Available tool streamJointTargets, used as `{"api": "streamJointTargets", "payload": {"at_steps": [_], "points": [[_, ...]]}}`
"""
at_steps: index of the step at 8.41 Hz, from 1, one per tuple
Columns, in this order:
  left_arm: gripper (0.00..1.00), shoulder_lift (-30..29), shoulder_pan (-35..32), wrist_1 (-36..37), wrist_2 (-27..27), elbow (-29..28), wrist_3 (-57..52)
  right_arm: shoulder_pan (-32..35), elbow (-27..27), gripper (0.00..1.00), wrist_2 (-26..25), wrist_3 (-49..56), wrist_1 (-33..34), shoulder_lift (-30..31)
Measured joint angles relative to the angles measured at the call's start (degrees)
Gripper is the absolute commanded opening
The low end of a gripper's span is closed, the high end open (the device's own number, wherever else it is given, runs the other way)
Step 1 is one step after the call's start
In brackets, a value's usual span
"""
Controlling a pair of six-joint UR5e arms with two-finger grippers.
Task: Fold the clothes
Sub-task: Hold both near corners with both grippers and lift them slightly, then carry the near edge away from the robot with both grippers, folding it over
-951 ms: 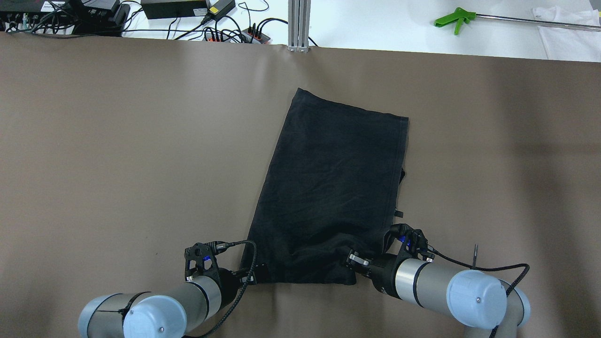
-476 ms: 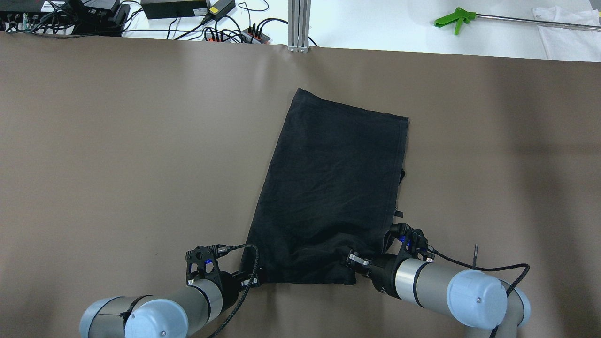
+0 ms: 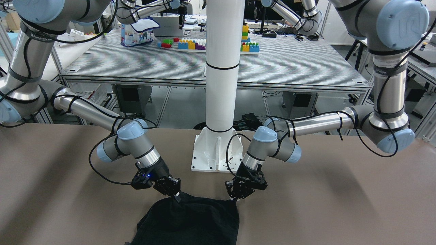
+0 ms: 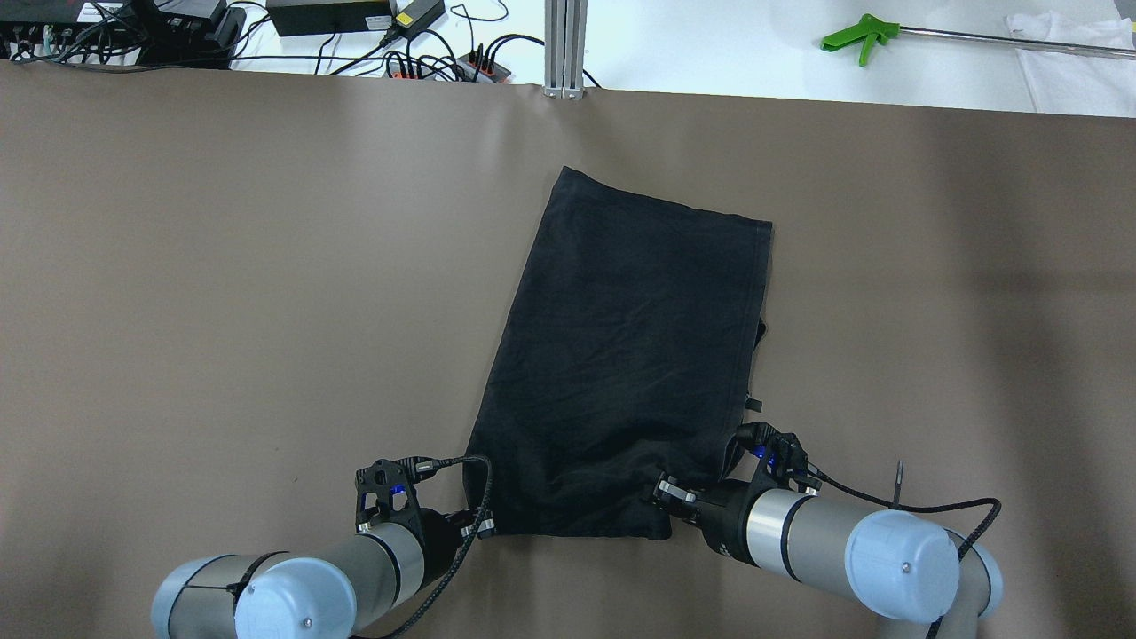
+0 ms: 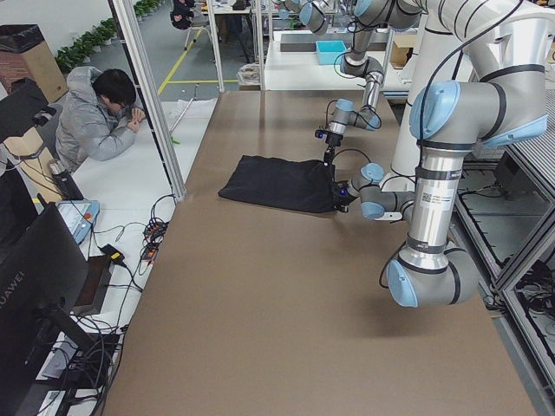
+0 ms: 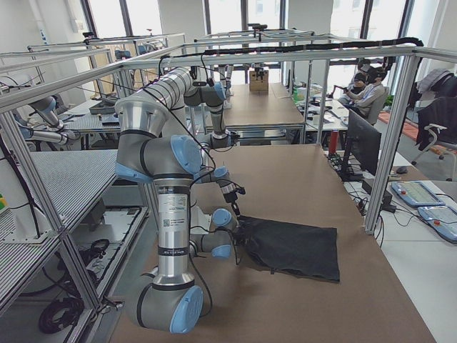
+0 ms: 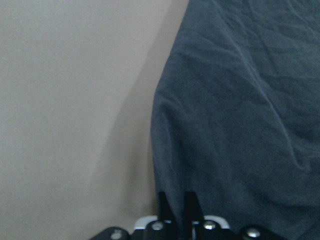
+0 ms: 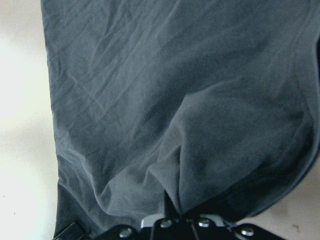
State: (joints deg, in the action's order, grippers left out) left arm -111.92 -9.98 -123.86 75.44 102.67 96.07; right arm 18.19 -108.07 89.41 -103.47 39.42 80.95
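Note:
The clothes, one black garment, lie nearly flat on the brown table, the long side running away from me. My left gripper is shut on the near left corner, and the left wrist view shows its fingertips pinching the fabric edge. My right gripper is shut on the near right corner, where the cloth bunches into folds at the fingertips. From the front, both corners are raised slightly at the left gripper and the right gripper.
The white pillar's base plate stands behind the two wrists. Cables and power bricks, an aluminium post, a green-handled tool and a white cloth lie beyond the far edge. A person sits beside the table.
My left gripper has shifted a little to the right, closing on the near left corner of the garment. The right arm has stayed put.

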Motion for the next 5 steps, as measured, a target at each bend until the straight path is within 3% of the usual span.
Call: {"api": "streamJointTargets", "payload": {"at_steps": [2,5], "points": [[0.00,0.25,-1.94,0.05,2.97,2.14,-0.41,-0.24,-1.45,0.00,0.55,-0.02,0.00,0.27],[0.00,3.35,-2.87,0.10,5.60,11.72,-0.53,-4.34,-6.79,0.00,0.77,-0.12,0.09,2.78]]}}
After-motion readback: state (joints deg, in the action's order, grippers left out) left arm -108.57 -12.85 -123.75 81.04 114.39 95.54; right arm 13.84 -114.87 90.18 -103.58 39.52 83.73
